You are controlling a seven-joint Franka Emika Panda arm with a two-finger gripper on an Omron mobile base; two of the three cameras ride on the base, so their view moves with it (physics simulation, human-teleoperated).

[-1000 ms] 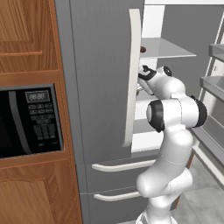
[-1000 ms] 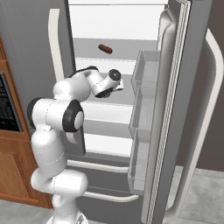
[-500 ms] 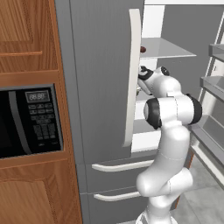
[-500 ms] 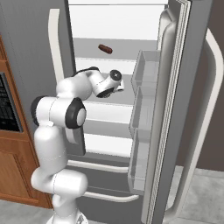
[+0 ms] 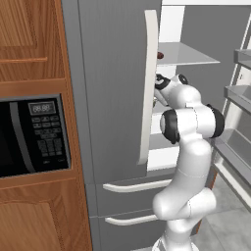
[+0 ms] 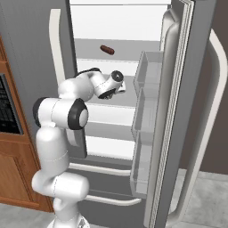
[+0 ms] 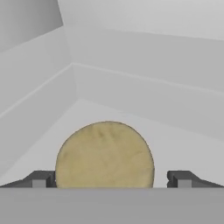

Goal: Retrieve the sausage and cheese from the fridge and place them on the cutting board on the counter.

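One door of the fridge (image 5: 112,88) stands shut in the left base view with its long white handle (image 5: 148,83) in front of the arm, whose wrist reaches into the open side just below a shelf (image 5: 188,55) where the dark end of the sausage (image 5: 160,56) peeks past the handle. From the right base view the sausage (image 6: 107,49) lies alone on an upper shelf, above and apart from the claw (image 6: 119,88), which sits over the next shelf down beside the open door's bins (image 6: 147,80). Along the hand view the claw (image 7: 111,178) is spread wide, one fingertip on each side of a round tan speckled cheese (image 7: 105,155) on the white shelf floor, neither visibly touching it.
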